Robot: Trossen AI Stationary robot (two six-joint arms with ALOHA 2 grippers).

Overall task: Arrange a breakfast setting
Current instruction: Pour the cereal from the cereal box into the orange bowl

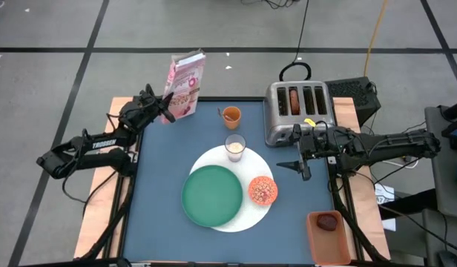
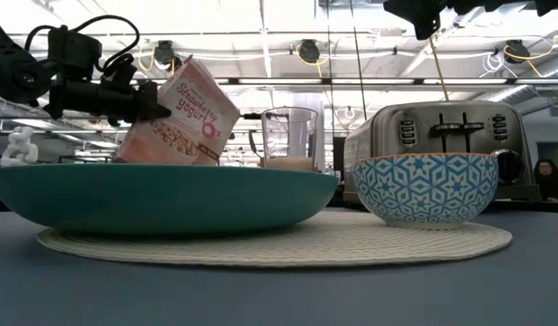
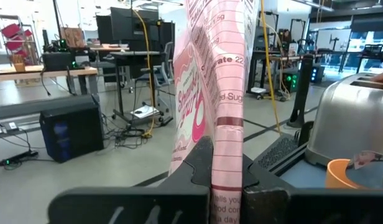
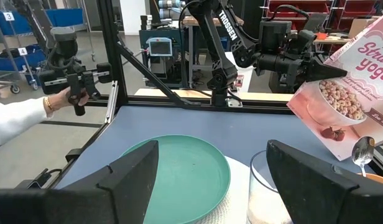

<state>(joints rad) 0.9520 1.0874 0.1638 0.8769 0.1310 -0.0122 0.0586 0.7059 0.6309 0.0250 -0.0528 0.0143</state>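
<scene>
One blue table (image 1: 169, 170); concrete floor (image 1: 58, 81).

Pink cereal box (image 2: 181, 113): front reads "Strawberry yogurt" in the low view; partly cut off as "Stra… yogu…" in the right wrist view. Side panel in the left wrist view: "…rate 22", "5g", "…ed Sug…", most other lines too small to read. Left arm (image 1: 102, 144): "TROSSEN" in white on the link, also legible in the right wrist view. Few other readable markings.
</scene>
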